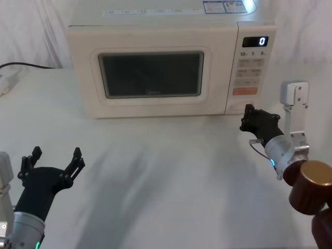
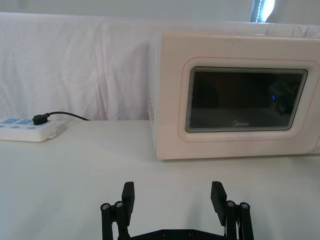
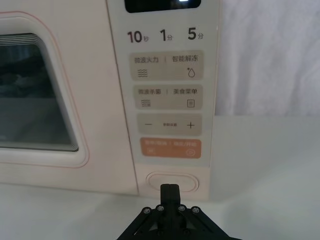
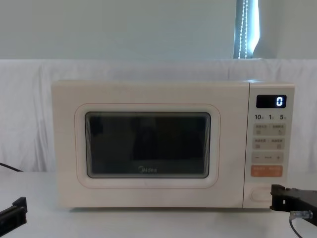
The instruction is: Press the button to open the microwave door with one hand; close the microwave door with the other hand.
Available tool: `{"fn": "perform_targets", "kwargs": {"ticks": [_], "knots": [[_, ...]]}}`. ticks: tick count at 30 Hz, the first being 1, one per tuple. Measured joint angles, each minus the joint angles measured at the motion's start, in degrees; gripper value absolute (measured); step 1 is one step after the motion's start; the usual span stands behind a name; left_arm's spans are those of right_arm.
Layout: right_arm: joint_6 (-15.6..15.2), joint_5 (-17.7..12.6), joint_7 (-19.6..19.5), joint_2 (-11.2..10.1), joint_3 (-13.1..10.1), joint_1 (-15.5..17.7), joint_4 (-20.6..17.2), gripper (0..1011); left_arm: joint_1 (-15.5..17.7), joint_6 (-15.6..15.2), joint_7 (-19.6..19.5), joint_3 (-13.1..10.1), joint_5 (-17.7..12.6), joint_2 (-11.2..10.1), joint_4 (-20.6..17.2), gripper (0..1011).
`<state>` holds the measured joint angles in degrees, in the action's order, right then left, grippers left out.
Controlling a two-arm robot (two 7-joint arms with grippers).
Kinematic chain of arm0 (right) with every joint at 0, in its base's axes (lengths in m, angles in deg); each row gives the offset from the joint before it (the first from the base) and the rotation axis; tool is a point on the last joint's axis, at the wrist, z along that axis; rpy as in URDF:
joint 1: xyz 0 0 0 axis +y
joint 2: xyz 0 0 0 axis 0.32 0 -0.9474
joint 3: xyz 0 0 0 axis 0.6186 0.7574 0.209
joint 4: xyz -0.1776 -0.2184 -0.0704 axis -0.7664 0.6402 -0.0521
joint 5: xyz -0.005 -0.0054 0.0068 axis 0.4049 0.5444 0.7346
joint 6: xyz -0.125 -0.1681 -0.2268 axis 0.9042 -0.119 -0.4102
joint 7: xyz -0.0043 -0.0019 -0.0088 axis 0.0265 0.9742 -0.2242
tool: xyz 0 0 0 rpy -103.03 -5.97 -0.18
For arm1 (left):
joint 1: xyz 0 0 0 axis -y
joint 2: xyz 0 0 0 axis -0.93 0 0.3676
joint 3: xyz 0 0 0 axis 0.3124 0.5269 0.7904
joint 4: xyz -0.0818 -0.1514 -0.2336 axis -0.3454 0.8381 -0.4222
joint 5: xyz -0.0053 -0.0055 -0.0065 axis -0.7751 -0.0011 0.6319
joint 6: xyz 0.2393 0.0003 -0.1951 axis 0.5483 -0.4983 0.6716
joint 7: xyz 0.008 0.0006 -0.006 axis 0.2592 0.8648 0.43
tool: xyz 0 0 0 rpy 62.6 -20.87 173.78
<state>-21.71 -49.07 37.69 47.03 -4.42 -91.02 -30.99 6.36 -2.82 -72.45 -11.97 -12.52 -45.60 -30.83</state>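
White cloth drapes the wall behind and covers the desk (image 1: 166, 171), so pretty much everything here is pale. Sitting in the upper middle of the head view is the cream microwave, its wide cream door with the dark rounded glass window (image 1: 150, 75) fully shut.

The key bit: the large cream oval push-button (image 3: 172, 181) sits at the very bottom of the control panel, lower centre of the right wrist view, long axis running sideways. The black blocky right gripper (image 3: 169, 189) is pointed straight at it, jaws pinched together with nothing between them, tips right up at the button's lower edge. I honestly can't tell whether it's touching or just shy of it. In the head view that gripper (image 1: 248, 115) sits at right of centre, at the panel's lower corner, so the right arm is clearly the nearer one for the press. Just above the button is the orange rectangular key (image 3: 170, 148), so drifting upward would hit the wrong control.

The black left gripper (image 1: 52, 163) hangs low at lower left of the head view, jaws spread wide and empty, well apart from the door. A white power strip (image 2: 25, 129) lies off at far left, out of the way.
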Motion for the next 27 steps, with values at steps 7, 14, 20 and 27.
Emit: {"fn": "perform_targets", "kwargs": {"ticks": [7,14,20,27], "knots": [[-0.16,0.35,0.00,0.10,-0.01,-2.17,2.84,0,0.00,0.00,0.00,0.00,0.00,0.00,0.00,1001],[-0.26,0.96,-0.06,0.28,0.07,-4.11,5.28,0,0.00,0.00,0.00,0.00,0.00,0.00,0.00,1001],[0.32,1.38,-0.35,0.70,0.09,-5.36,7.69,0,0.00,0.00,0.00,0.00,0.00,0.00,0.00,1001],[0.96,1.79,-0.75,1.11,-0.03,-6.10,9.35,0,0.00,0.00,0.00,0.00,0.00,0.00,0.00,1001]]}}
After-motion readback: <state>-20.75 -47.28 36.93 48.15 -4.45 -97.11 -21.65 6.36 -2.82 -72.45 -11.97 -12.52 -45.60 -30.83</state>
